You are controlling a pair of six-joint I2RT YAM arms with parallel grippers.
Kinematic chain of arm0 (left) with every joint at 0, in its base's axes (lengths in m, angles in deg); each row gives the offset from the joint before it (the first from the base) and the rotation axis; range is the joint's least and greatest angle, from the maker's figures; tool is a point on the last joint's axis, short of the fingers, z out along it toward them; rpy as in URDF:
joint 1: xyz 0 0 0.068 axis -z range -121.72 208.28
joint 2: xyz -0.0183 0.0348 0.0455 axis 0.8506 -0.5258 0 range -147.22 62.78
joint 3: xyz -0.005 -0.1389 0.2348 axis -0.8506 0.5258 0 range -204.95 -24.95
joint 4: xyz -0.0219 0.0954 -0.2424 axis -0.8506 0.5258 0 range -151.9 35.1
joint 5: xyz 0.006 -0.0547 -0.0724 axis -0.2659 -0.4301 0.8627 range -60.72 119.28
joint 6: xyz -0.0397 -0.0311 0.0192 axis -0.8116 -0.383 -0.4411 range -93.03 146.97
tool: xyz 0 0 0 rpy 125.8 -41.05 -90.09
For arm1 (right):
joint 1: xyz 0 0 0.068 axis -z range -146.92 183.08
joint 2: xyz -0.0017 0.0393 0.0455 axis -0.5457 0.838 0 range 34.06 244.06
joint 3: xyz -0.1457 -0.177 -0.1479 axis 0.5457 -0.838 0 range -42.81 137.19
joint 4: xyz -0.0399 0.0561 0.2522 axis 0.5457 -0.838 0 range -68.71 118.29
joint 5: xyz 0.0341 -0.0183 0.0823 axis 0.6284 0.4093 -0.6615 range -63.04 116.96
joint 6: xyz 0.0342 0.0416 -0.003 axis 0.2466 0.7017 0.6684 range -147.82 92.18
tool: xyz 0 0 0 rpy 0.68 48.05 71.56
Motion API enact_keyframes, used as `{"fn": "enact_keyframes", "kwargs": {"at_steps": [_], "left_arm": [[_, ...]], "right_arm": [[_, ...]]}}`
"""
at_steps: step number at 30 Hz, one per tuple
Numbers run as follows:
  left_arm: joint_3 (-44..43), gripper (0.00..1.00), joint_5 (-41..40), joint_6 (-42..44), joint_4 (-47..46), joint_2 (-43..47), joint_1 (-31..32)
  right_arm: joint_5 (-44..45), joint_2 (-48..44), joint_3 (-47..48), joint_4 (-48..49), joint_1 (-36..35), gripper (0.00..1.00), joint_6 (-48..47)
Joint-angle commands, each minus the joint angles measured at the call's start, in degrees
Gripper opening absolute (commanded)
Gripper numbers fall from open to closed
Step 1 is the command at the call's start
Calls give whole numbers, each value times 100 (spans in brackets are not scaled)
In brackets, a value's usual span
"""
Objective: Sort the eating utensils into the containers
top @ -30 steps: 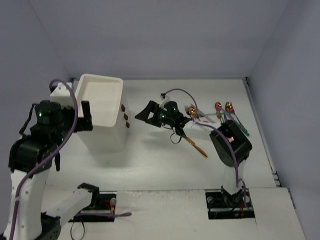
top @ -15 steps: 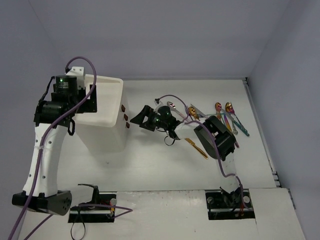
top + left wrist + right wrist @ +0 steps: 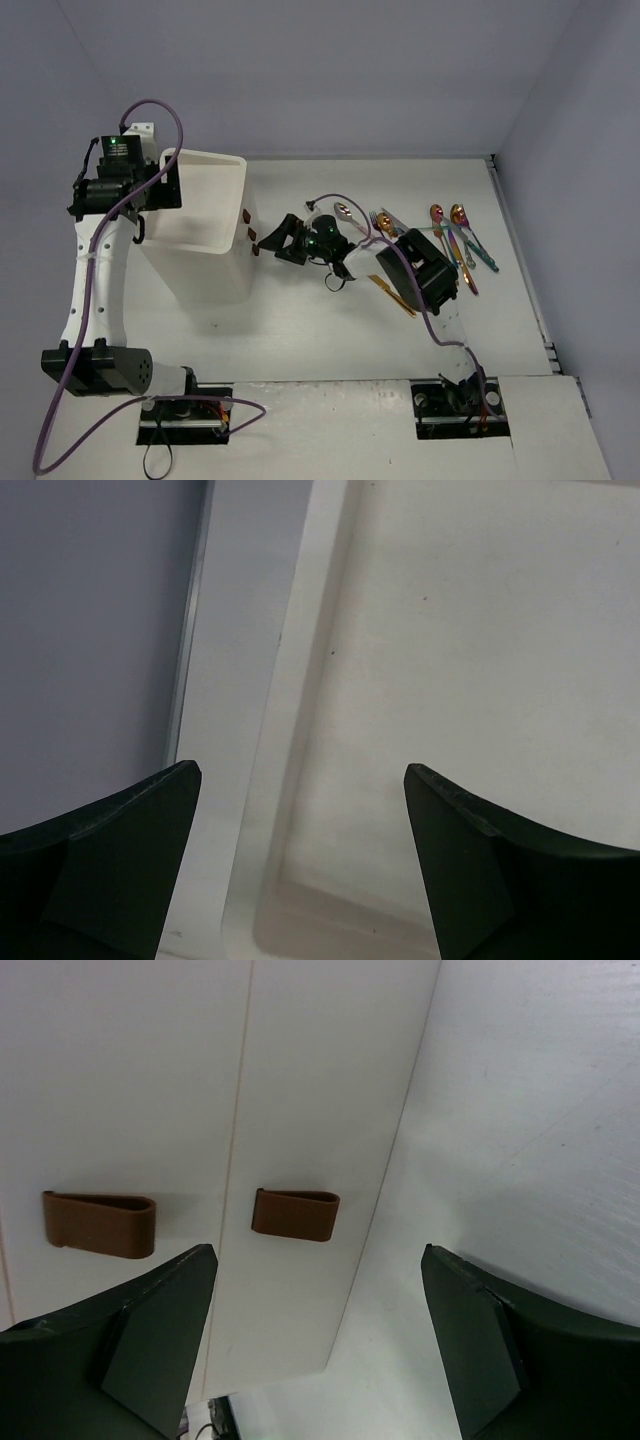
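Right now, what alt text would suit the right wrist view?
The right claw, open and empty, points at the front of a white drawer unit. One brown handle sits just beyond its gap, a second handle further left; white table lies to the right.

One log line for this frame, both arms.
left end effector: open, empty, above open top of drawer unit | right end effector: open, empty, facing brown handles | utensils: on table
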Motion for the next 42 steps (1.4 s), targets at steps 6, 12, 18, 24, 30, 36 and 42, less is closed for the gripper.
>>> {"fn": "enact_keyframes", "kwargs": {"at_steps": [6, 12, 18, 24, 30, 36, 42], "left_arm": [[65, 72, 303, 52, -526, -270, -80], [128, 47, 334, 43, -634, -309, -80], [284, 30, 333, 61, -745, -259, -89], [491, 18, 298, 96, -909, -177, -89], [551, 11, 352, -4, -963, -115, -89], [706, 9, 364, -80, -1035, -15, -80], [720, 9, 427, -133, -1032, 6, -89]], "right_arm": [[-321, 202, 611, 652, -91, 80, 85], [-467, 422, 738, 948, -110, 79, 217], [-588, 620, 887, 1143, -194, 78, 262], [-761, 792, 969, 1618, -221, 73, 410], [-1047, 1017, 1015, 2422, -248, 63, 805], [-1225, 1185, 945, 3169, -301, 54, 1286], [-1347, 1312, 1030, 3630, -310, 52, 1497]]}}
